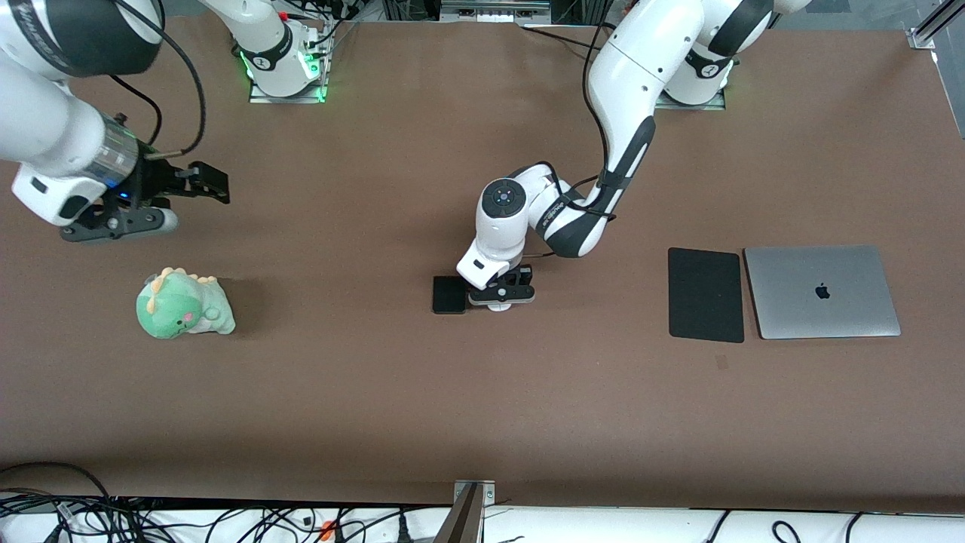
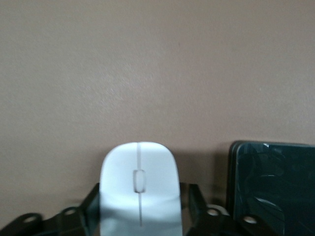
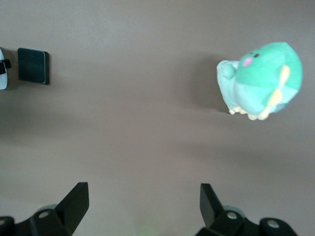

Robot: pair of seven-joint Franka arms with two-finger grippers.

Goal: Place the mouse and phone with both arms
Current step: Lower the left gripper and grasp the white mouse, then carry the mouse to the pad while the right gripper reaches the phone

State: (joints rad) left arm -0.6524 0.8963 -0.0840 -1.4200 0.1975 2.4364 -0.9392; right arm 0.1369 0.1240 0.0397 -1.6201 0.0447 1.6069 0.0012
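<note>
White mouse (image 2: 140, 189) between left pincer (image 1: 503, 292) fingers, beside phone (image 1: 449, 294).

Brown table (image 1: 377, 392) with a matte top. Sitting on it: a black phone (image 1: 449, 294) around the middle, a white mouse (image 2: 140, 189) right beside it, a black mouse pad (image 1: 706, 294) and a closed silver laptop (image 1: 822, 291) side by side toward the left arm's end, and a green dinosaur plushie (image 1: 183, 304) toward the right arm's end.
</note>
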